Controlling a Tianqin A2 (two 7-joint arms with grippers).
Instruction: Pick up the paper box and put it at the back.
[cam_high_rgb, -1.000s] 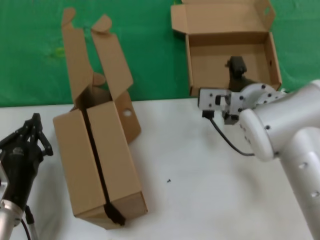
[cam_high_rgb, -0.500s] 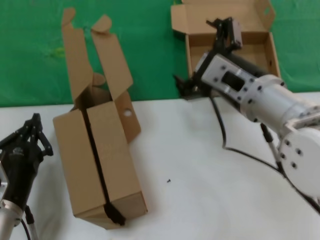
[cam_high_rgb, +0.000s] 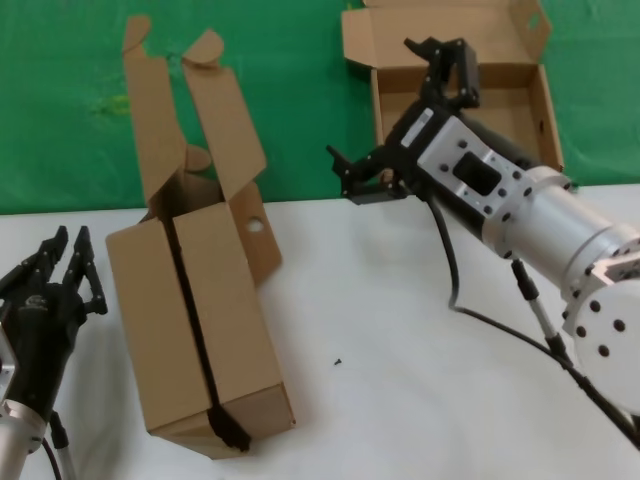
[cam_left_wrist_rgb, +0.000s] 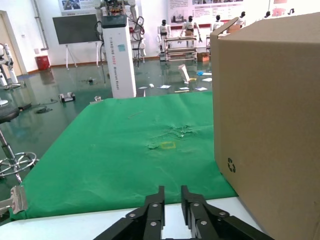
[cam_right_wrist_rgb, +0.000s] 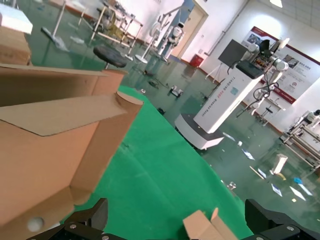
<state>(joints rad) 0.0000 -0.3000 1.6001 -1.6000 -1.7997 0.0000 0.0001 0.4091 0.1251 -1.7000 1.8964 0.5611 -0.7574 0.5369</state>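
Observation:
The paper box (cam_high_rgb: 455, 125) is a flat brown mailer standing open at the back right, its tabbed lid up against the green cloth (cam_high_rgb: 60, 110). My right gripper (cam_high_rgb: 378, 105) hangs in the air at the box's left edge, jaws spread wide, holding nothing. In the right wrist view the wide-open gripper (cam_right_wrist_rgb: 176, 220) has the other box's flaps and a round side hole (cam_right_wrist_rgb: 34, 223) close beside it. My left gripper (cam_high_rgb: 68, 245) is low at the table's front left, fingers slightly apart and empty; it also shows in the left wrist view (cam_left_wrist_rgb: 173, 197).
One brown box (cam_high_rgb: 195, 320) with tall open flaps and a black smudge (cam_high_rgb: 230, 428) at the seam end lies at left centre, next to the left gripper (cam_left_wrist_rgb: 270, 125). The white table (cam_high_rgb: 400, 330) spreads between it and the right arm.
My right gripper has come up out of the paper box and swung left, jaws wide open. The box stays at the back. My left gripper's fingers have parted a little.

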